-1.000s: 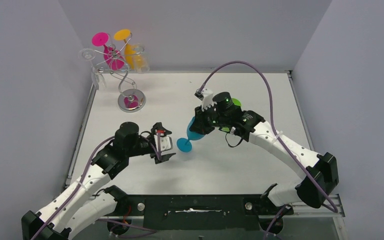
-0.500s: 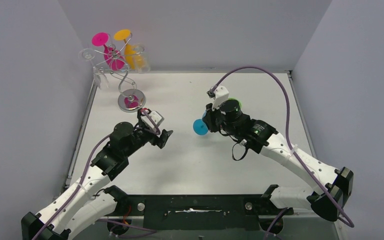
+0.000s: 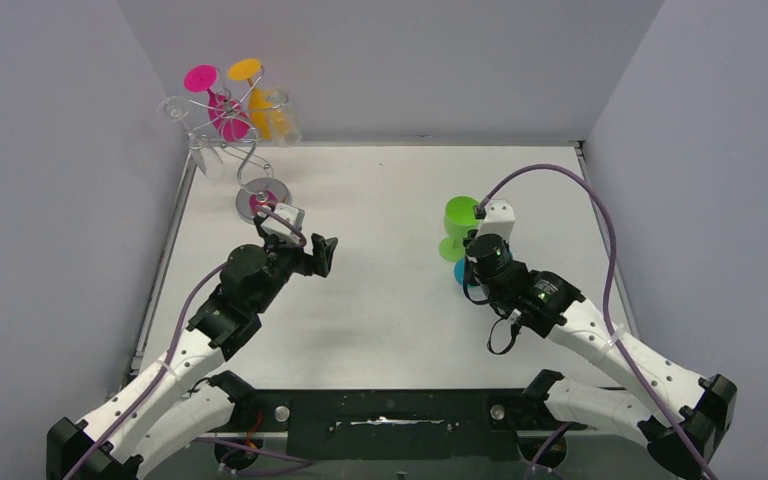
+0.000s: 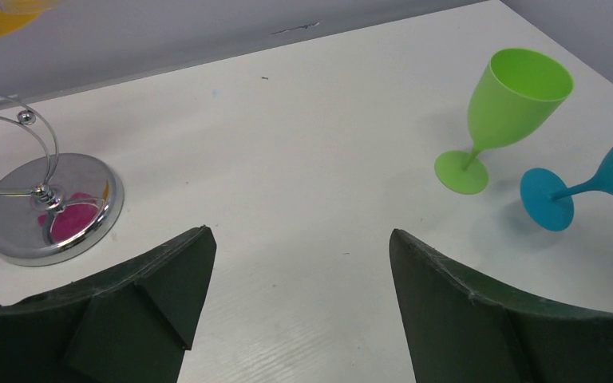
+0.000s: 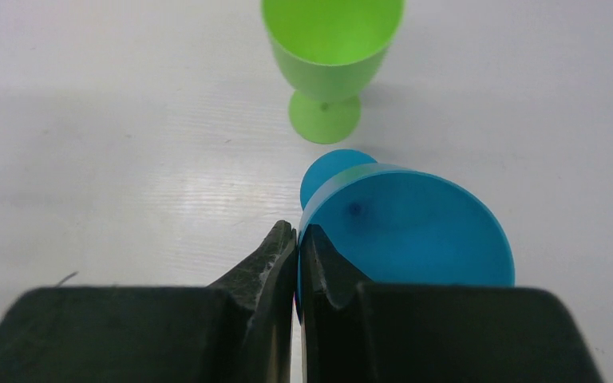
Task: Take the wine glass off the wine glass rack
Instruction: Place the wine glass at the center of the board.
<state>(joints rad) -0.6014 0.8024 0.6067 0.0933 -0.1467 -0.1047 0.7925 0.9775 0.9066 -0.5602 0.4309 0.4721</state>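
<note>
1. R jaws are pinching blue wine glass (image 5: 415,231) by its rim, tilting it beside green glass (image 5: 331,48).
2. L jaws are gaping wide, empty; wine glass rack (image 4: 16,227) is sitting just ahead-left, L arm nearer.

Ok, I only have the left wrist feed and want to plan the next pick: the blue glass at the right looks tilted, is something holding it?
Observer: Yes. The right end effector is shut on the rim of the blue wine glass.
Operator: What hangs on the rack?
Observer: The wine glass rack carries a pink glass, an orange glass and at least one clear glass, feet up.
Operator: And where does the rack stand?
Observer: Toward the far left corner of the table, across from the right arm.
</note>
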